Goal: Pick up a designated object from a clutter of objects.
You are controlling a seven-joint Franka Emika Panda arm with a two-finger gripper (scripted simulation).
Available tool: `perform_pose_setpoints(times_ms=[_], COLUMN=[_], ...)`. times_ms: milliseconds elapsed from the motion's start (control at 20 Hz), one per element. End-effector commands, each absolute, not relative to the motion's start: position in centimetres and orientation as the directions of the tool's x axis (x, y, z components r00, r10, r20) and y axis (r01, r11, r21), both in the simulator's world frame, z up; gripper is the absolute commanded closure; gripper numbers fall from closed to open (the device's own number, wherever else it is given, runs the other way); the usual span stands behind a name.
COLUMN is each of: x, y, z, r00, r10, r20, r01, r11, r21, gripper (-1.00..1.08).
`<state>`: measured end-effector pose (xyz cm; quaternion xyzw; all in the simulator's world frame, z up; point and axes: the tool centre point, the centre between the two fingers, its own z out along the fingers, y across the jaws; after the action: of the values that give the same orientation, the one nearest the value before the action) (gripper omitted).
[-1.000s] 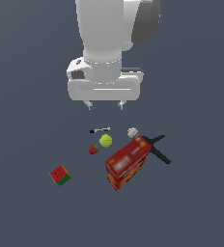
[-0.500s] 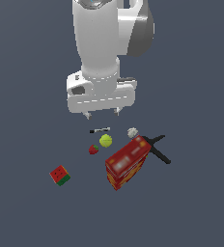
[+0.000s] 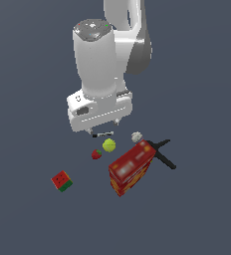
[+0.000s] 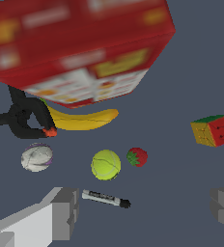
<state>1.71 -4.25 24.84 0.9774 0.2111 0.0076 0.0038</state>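
On the floor beside the ball point(image 3: 109, 145), the strawberry point(image 3: 96, 154) lies free (near the marker point(image 4: 105, 198)), with the gripper point(image 4: 145, 212) above, fingers spread apart and holding nothing.

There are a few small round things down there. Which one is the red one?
The tiny red strawberry with a green leafy top. It sits right beside the yellow-green tennis ball; the third round thing, the whitish ball, lies near the black clamp.
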Motion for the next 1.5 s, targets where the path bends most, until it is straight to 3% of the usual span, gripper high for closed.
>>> perform_pose_setpoints(times_ms=[0,1450], x=[1.8,1.7], y=[-4.6,-7.9], z=[23.8,12.3], r00=[0.884,0.399], r10=[0.466,0.917], r20=[0.012,-0.001], r01=[0.466,0.917], r11=[-0.885,-0.399], r21=[0.011,0.005], gripper=[-0.92,-0.92])
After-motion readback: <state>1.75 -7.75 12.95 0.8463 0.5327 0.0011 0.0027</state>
